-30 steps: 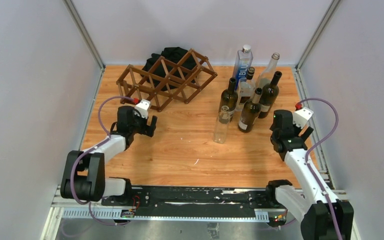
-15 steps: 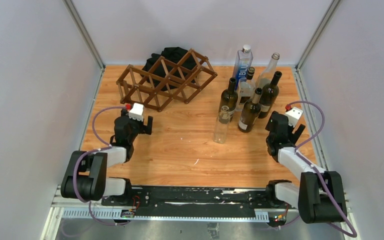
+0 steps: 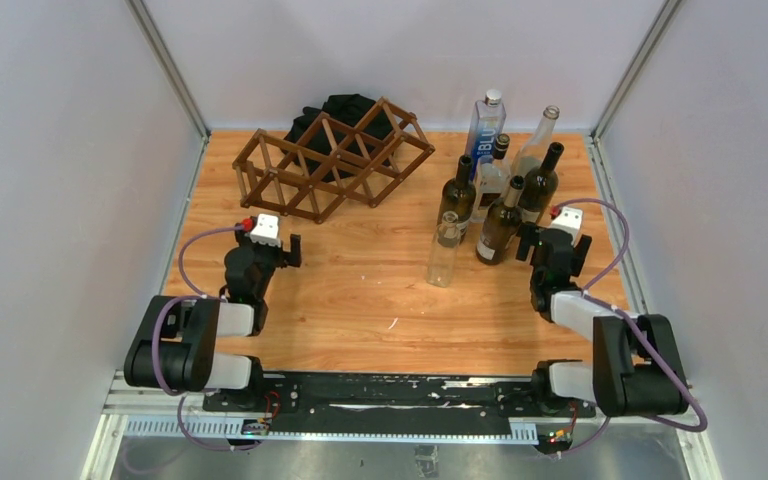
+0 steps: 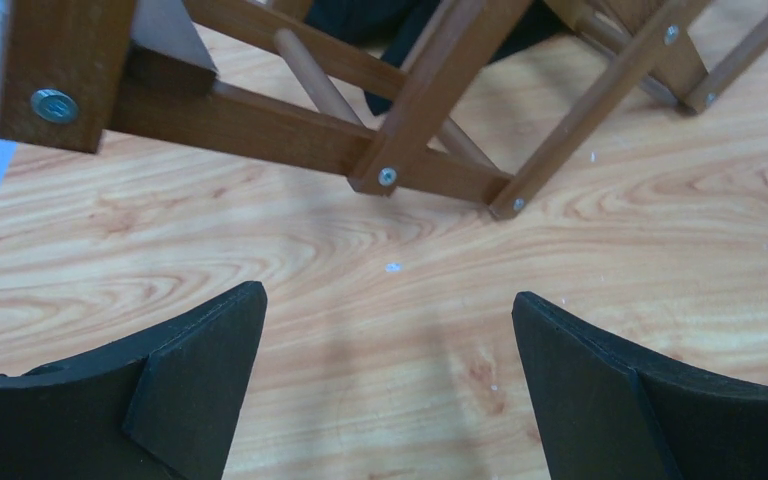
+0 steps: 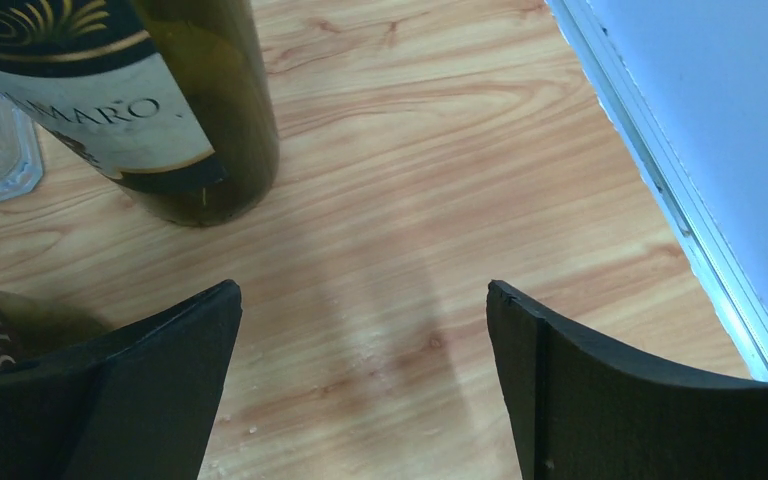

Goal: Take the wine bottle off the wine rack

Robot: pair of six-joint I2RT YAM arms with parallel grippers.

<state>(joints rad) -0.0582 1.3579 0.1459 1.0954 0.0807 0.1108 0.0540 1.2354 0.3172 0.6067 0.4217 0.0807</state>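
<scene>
The wine rack (image 3: pixel 332 160), a dark brown lattice, stands at the back left, and no bottle shows in its cells. Its lower slats (image 4: pixel 260 120) fill the top of the left wrist view. Several bottles stand in a group at the right, among them a dark green wine bottle (image 3: pixel 500 224). The right wrist view shows a labelled dark bottle (image 5: pixel 200 120) up close. My left gripper (image 3: pixel 282 250) (image 4: pixel 388 300) is open and empty, low over the wood just in front of the rack. My right gripper (image 3: pixel 552 245) (image 5: pixel 360 290) is open and empty, just right of the bottles.
A black cloth heap (image 3: pixel 340 108) lies behind the rack. A clear glass bottle (image 3: pixel 445 250) stands nearest the table's middle. The enclosure's right rail and wall (image 5: pixel 680 200) run close beside my right gripper. Both arms sit folded near their bases.
Both grippers have edged toward the back of the table, the left rising a little and the right coming down. The right gripper has come left, nearer the bottles. Both grippers stay open and empty.
</scene>
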